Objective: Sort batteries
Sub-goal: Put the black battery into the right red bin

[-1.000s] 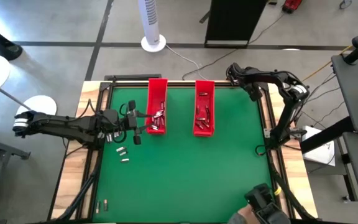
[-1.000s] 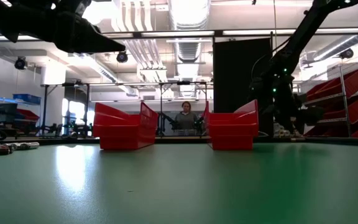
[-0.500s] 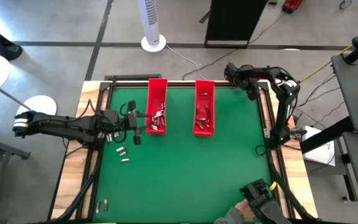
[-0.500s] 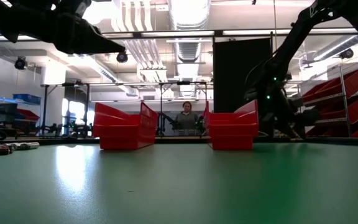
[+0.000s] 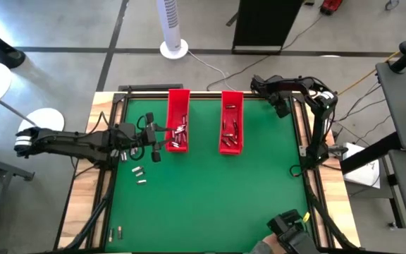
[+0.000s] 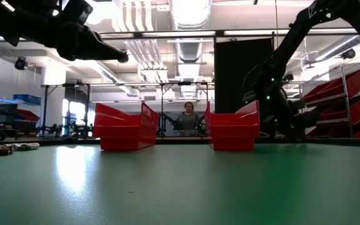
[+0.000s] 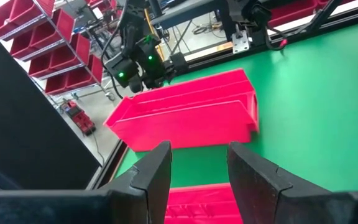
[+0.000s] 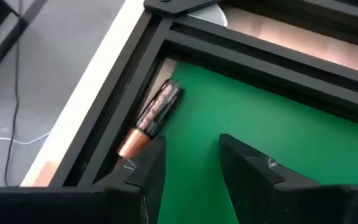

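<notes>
High view: right end effector (image 5: 276, 90), fingers apart and empty, hangs over the desk's (image 5: 210, 197) far corner, where a stray battery (image 8: 152, 118) lies against the frame. Left end effector (image 5: 158, 140), fingers apart, waits beside a tray (image 5: 178, 106); loose batteries (image 5: 138, 171) lie nearby.

Right pincer (image 5: 259, 83) now nearer the right tray (image 5: 231, 121).

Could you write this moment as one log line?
left gripper: open, at left red tray | right gripper: open, over corner battery
</notes>
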Available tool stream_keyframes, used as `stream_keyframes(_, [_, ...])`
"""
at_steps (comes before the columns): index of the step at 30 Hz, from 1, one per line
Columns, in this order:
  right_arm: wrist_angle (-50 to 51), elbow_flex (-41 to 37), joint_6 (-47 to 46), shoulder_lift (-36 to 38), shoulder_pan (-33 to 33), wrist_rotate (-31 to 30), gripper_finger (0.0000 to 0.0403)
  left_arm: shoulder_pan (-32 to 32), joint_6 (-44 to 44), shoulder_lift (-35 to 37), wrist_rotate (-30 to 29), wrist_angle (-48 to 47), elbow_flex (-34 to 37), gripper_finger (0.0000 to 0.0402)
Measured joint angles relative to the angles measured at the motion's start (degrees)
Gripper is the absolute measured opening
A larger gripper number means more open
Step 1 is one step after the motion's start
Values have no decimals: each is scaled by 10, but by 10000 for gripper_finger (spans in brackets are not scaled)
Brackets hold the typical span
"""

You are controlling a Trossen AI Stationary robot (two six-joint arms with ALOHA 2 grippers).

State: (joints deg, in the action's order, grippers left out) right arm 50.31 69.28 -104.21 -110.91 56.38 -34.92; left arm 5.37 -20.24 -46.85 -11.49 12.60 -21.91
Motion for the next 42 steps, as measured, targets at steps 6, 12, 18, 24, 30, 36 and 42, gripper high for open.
stream_keyframes(6, [14,0,-12,24,-11,-11,144,0,2,0,0,1,0,136])
stream_keyframes(12, [15,0,-9,31,-11,-22,155,0,2,0,0,3,0,136])
stream_keyframes(18, [0,-4,-1,21,3,-26,156,0,2,0,0,3,0,136])
stream_keyframes(24, [-42,-12,-2,11,10,-30,145,0,2,0,0,3,0,136])
stream_keyframes(30, [-54,-14,-2,12,10,-31,137,0,0,0,0,2,0,136])
stream_keyframes(36, [-56,-14,2,17,9,-24,142,0,0,0,0,1,0,136])
stream_keyframes(42, [-62,-22,5,13,10,-31,151,0,0,0,0,1,0,136])
